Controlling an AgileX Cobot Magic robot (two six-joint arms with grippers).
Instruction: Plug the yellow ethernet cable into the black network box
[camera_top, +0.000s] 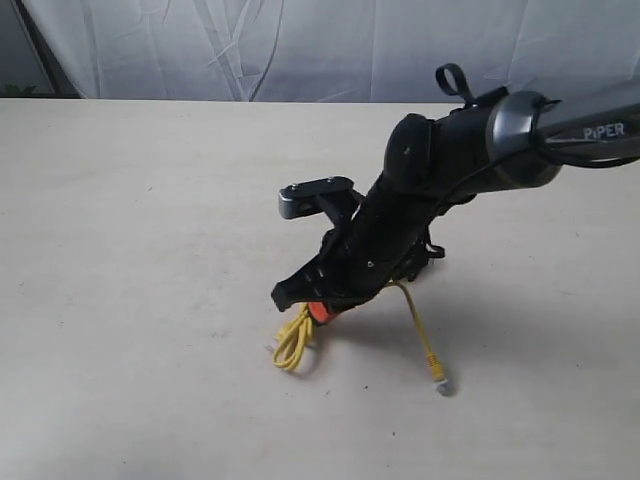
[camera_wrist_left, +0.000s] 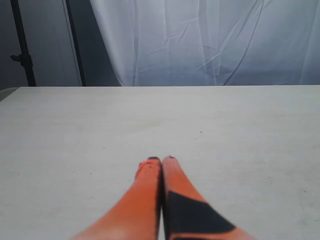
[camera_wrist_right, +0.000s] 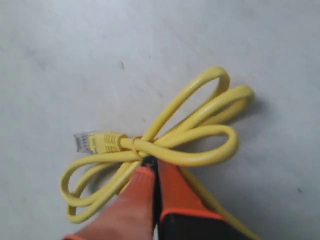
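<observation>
The right gripper (camera_wrist_right: 154, 167) has its orange fingers (camera_wrist_right: 132, 200) pressed together, their tips down at the knotted middle of the yellow ethernet cable (camera_wrist_right: 200, 135); whether a strand is actually pinched between them cannot be told, since the tips meet right at the knot. Just ahead of the tips the cord bunches into several loops lying on the table (camera_wrist_right: 60, 60), with one clear plug (camera_wrist_right: 85, 142) and its yellow boot sticking out to one side of the knot. In the exterior view the same gripper (camera_top: 318, 312) sits low over the loops (camera_top: 292, 345), and a free strand trails away behind it to the second plug (camera_top: 440, 380), lying well apart from the knot. The left gripper (camera_wrist_left: 161, 161) is likewise clenched, fingers touching and nothing between them, over bare table (camera_wrist_left: 75, 130), with a white curtain (camera_wrist_left: 210, 40) beyond the far edge.
</observation>
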